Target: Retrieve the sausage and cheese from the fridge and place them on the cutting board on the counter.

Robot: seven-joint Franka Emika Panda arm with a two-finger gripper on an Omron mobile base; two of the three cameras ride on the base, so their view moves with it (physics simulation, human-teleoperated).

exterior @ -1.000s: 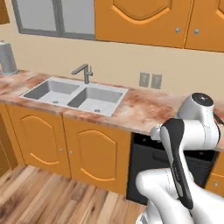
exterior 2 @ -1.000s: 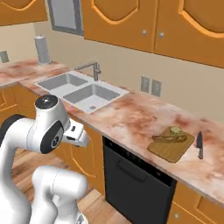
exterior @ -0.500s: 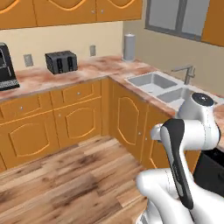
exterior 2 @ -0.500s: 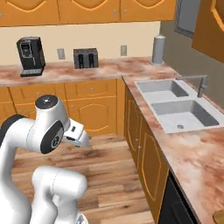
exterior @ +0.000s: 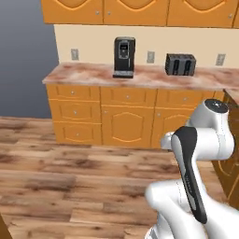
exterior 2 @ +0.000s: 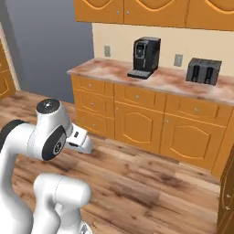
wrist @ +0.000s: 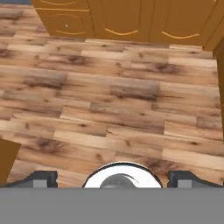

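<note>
The sausage, the cheese, the fridge and the cutting board are out of view. A stretch of the pinkish marbled counter runs over orange cabinets, also seen as the counter in the right base view. My gripper hangs folded close to the robot, pointing down at the wooden floor. Its two dark fingertips stand far apart at the bottom of the hand view, open, with nothing between them. In the right base view the white hand sticks out beside the arm's upper joint.
A black coffee machine and a dark toaster stand on the counter. Orange cabinet fronts line the far side, and another cabinet end is close on the right. A grey wall is on the left. Open wooden floor lies ahead.
The whole picture has swung as the base turned: sink, dishwasher and cutting board have left the view, and the coffee machine and toaster are now central. The arm keeps its folded pose.
</note>
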